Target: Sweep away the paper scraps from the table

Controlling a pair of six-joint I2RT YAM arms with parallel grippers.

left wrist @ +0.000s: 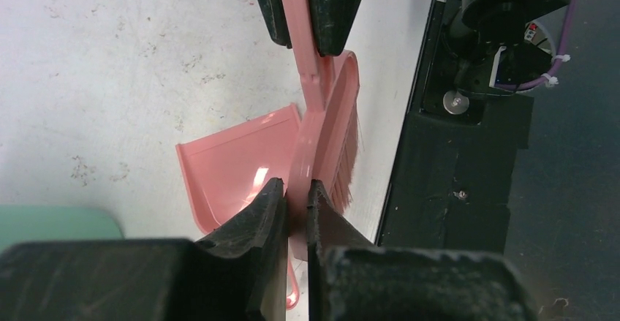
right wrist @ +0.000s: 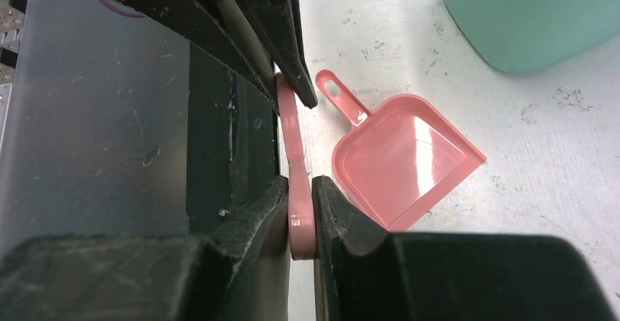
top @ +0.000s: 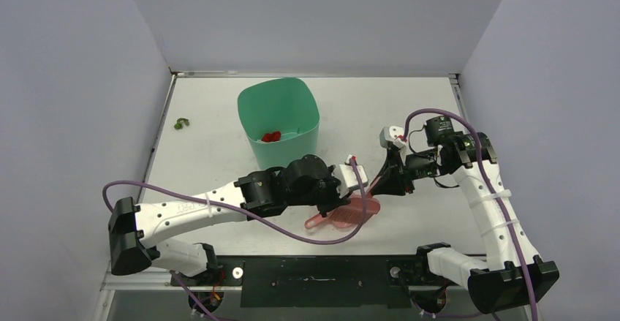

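Filling most of the overhead view, the white counter is flat, faintly scuffed and edged in metal. Plain grey walls close it in at 9, 12 and 3 o'clock. Both arms reach in from 6 o'clock and meet toward 5 o'clock of the centre, where their black wrists hide much of what lies beneath.

A mint-green bin, thin-walled and rounded-square, stands upright slightly toward 12 o'clock of the centre. Each wrist view cuts it down to one corner.

The glossy pink plastic dustpan lies flat on the counter at 5 o'clock of the bin, hollow side up. From above, its looped handle points toward 8 o'clock.

The pink brush is held in the air above the dustpan. Its bristles hang clear of the counter. The left pincer is pressed onto the brush's back, and the right pincer pinches its flat handle end.

Red paper scraps lie at the bottom of the bin. One olive paper scrap sits alone on the counter at 10 o'clock near the edge, too small to make out beyond a curl.
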